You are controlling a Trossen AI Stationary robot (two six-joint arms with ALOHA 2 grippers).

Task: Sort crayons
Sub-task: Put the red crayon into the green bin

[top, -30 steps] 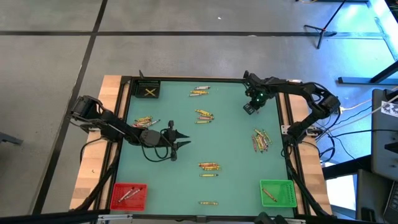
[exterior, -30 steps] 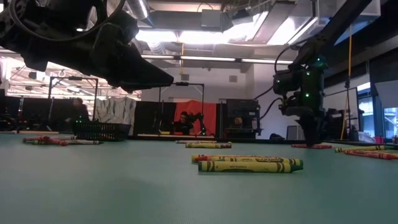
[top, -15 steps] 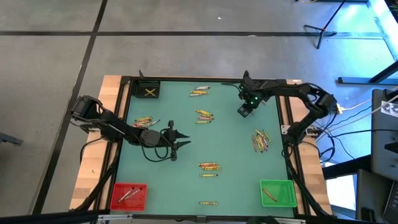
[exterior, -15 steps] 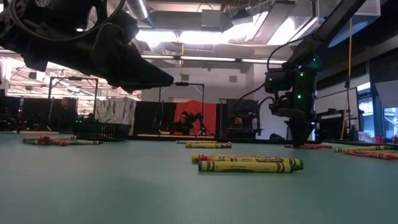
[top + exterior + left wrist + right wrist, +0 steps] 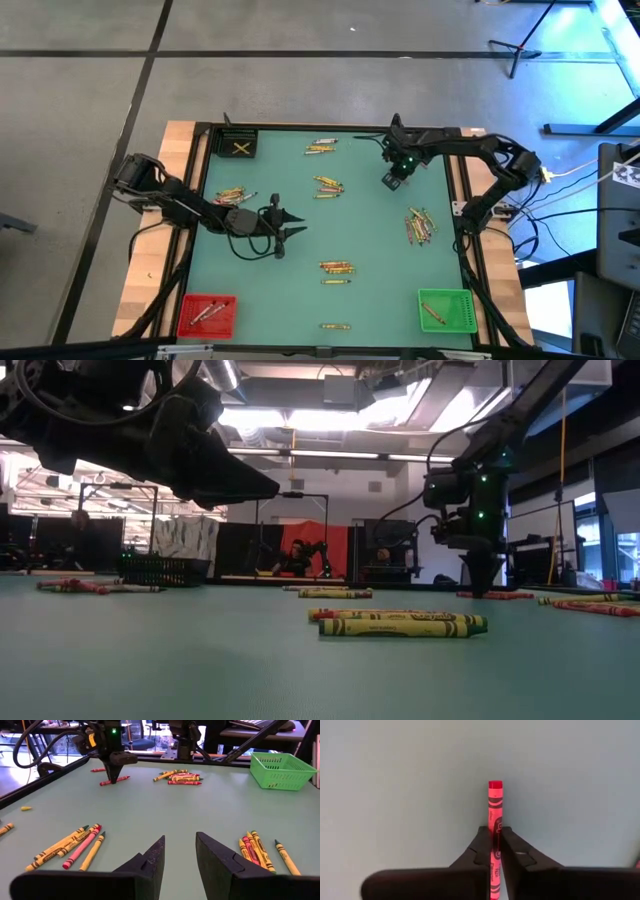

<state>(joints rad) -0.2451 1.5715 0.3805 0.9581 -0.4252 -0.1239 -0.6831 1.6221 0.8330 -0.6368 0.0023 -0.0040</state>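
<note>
Crayons lie on the green mat in small groups: at the far middle (image 5: 322, 147), at the centre (image 5: 328, 185), on the left (image 5: 233, 194), on the right (image 5: 420, 225) and toward the near edge (image 5: 336, 268). My right gripper (image 5: 393, 181) points down at the far right and is shut on a single red crayon (image 5: 495, 802) that lies apart from the groups. My left gripper (image 5: 290, 232) hovers open over the mat's left middle, nearly level, with nothing between its fingers (image 5: 155, 857). My right gripper pinches the red crayon's two long sides (image 5: 495, 822) between its two fingers, about mid-length (image 5: 120, 779). The fingers come from above, pointing down, and lie across the crayon. The crayon lies flat on the mat, its flat end (image 5: 495, 785) sticking out ahead of the fingers.
A black bin with a yellow X (image 5: 240, 146) stands at the far left corner, a red bin (image 5: 207, 314) at the near left and a green bin (image 5: 446, 309) at the near right. One more crayon lies by the near edge.
My right gripper has gone a short way toward the table's left and near edges and has come down to the mat, over the single red crayon.
</note>
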